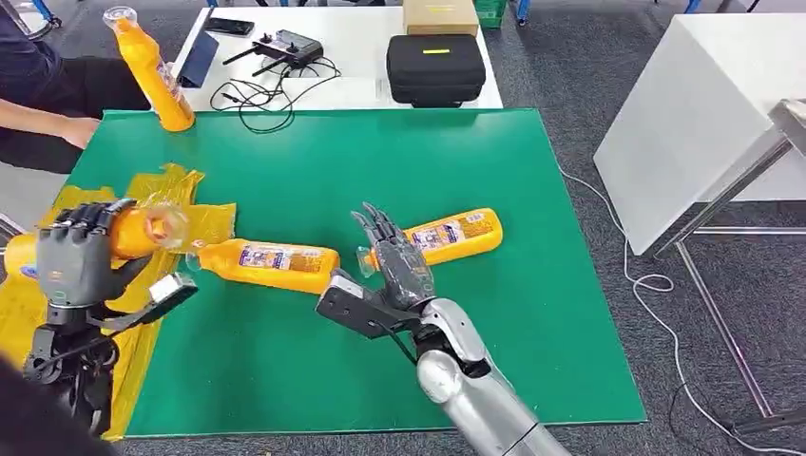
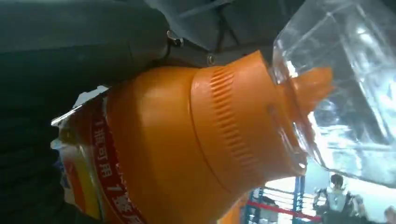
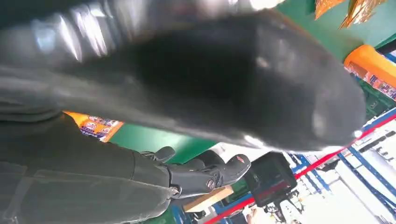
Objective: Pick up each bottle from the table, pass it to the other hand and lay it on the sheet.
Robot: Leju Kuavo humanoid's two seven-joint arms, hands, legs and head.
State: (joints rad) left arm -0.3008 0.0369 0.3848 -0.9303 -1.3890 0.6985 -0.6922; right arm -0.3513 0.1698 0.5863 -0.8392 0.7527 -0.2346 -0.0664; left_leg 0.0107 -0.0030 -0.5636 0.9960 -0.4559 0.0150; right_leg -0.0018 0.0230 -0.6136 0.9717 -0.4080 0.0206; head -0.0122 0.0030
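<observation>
The left hand [image 1: 78, 255] grasps an orange bottle [image 1: 133, 231] around its body, holding it above the crumpled yellow sheet [image 1: 204, 220] at the left edge of the green table [image 1: 380, 161]; the bottle's clear cap [image 1: 163, 224] points toward the table's middle. In the left wrist view the same bottle [image 2: 187, 144] sits close to the camera, its ribbed shoulder and clear cap [image 2: 345, 88] plain to see.

The right hand [image 1: 392, 255] is released, fingers spread and extended, above the gap between two bottles lying on the mat. The second bottle [image 1: 276, 265] lies just off the sheet's right edge, cap toward the sheet. The third bottle [image 1: 447, 236] lies beyond the right hand, partly behind the fingers; whether the fingers touch it is hard to tell. The right wrist view is mostly blurred dark hand [image 3: 224, 79], with fingertips [image 3: 219, 173] apart.

A fourth bottle [image 1: 150, 66] stands tilted at the table's far left corner, where a person's hand [image 1: 81, 130] rests at the edge.

The right edge and near strip of the green table are open. Beyond its far edge, a white table [image 1: 361, 38] carries a black case [image 1: 435, 68], a cardboard box [image 1: 440, 16], a controller [image 1: 285, 46] and cables.
</observation>
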